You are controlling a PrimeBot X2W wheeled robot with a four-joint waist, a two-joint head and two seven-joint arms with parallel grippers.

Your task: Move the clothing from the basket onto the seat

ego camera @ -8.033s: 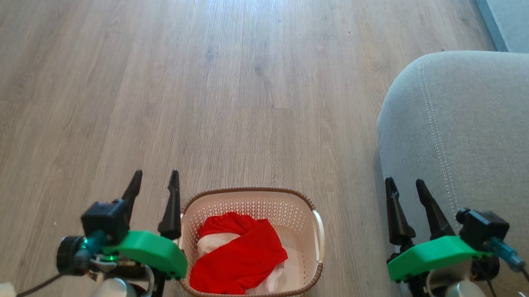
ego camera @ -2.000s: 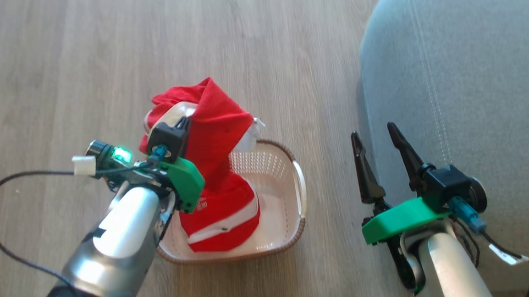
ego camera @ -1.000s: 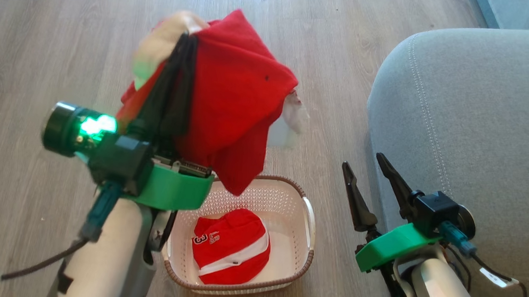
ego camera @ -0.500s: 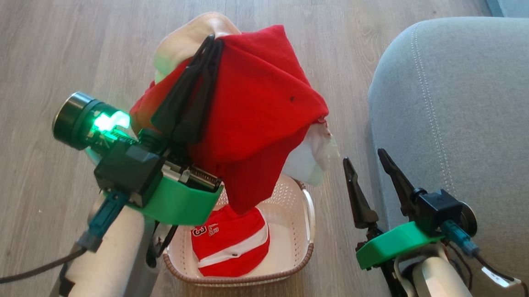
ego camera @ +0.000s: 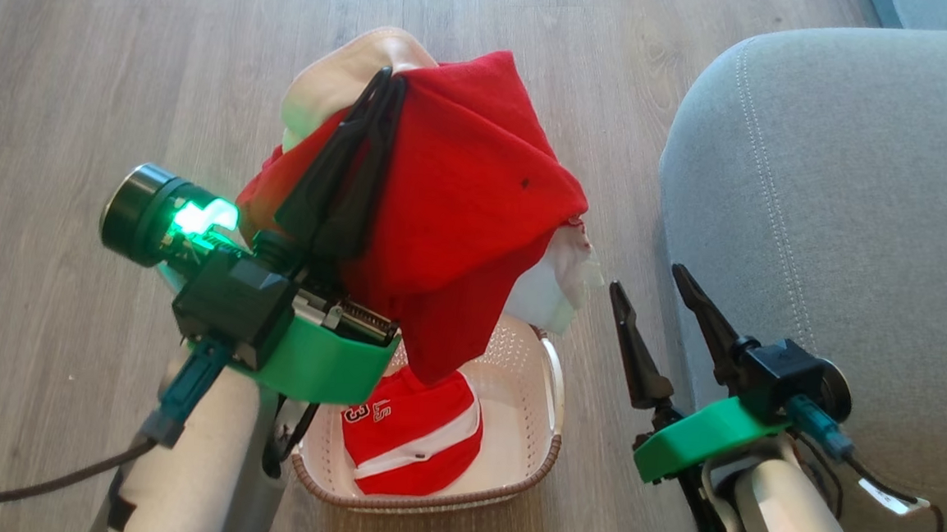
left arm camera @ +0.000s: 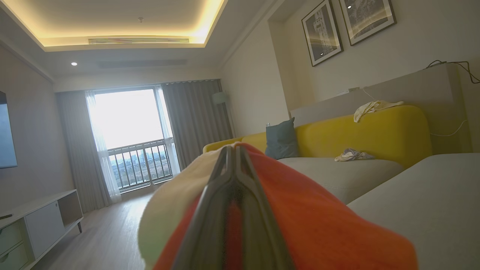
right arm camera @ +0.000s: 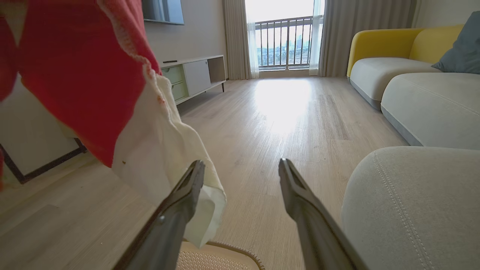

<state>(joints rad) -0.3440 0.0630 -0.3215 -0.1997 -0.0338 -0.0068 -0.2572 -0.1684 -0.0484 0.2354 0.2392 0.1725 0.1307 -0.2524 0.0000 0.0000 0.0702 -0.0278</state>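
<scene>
Left end effector [ego camera: 390, 80] clenched on red garment [ego camera: 461, 208], held above basket [ego camera: 548, 460]. Striped garment [ego camera: 413, 447] lies in basket, not yet moved. Seat [ego camera: 839, 198], 3 o'clock, awaits both. Right end effector [ego camera: 644, 278] released.

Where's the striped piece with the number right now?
Head view, bottom centre: the striped garment lies inside the basket, below the red garment that the left pincer holds up.

Bare floor [ego camera: 83, 69] open left of basket [ego camera: 501, 491], hanging red garment [ego camera: 461, 199] overhanging basket, seat [ego camera: 839, 198] walling the right
</scene>
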